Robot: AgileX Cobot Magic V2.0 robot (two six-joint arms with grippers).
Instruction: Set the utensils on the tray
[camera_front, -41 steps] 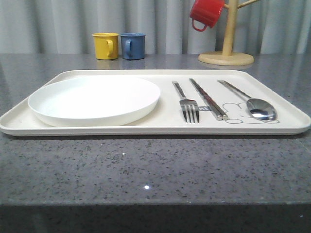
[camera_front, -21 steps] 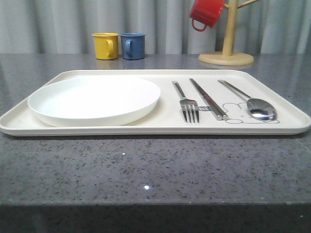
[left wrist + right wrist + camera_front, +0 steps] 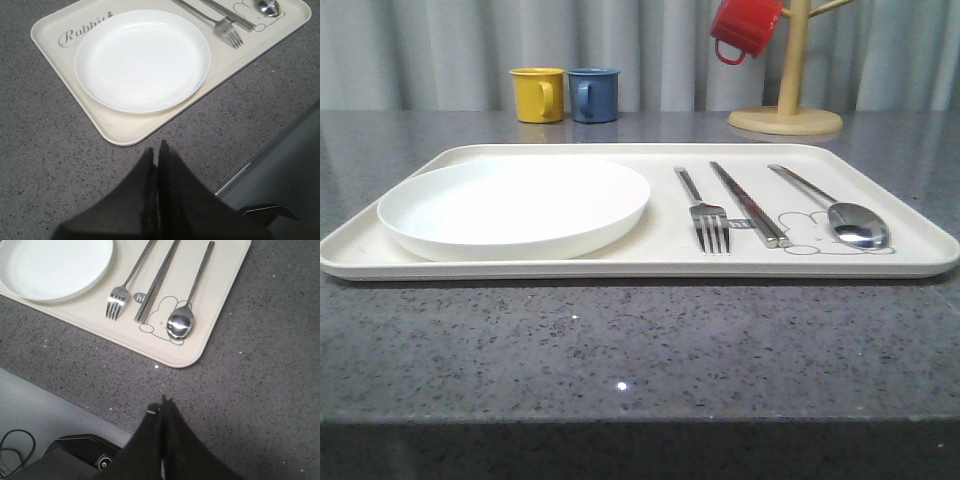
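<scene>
- the fork [image 3: 706,207], chopsticks [image 3: 748,203] and spoon [image 3: 845,215] all lie side by side on the tray [image 3: 470,266], to the right of the white plate [image 3: 515,207]; placing looks done.
- the left gripper [image 3: 157,150] and right gripper [image 3: 163,405] hang over bare tabletop [image 3: 620,340] near the tray's edge, jaws together, holding nothing.
- best to retreat clear of the tray without nudging its rim.
- the yellow mug [image 3: 538,94], blue mug [image 3: 593,94] and mug stand [image 3: 786,110] sit well behind, out of the way.

Both hands [image 3: 156,150] [image 3: 164,402] closed, empty.
</scene>
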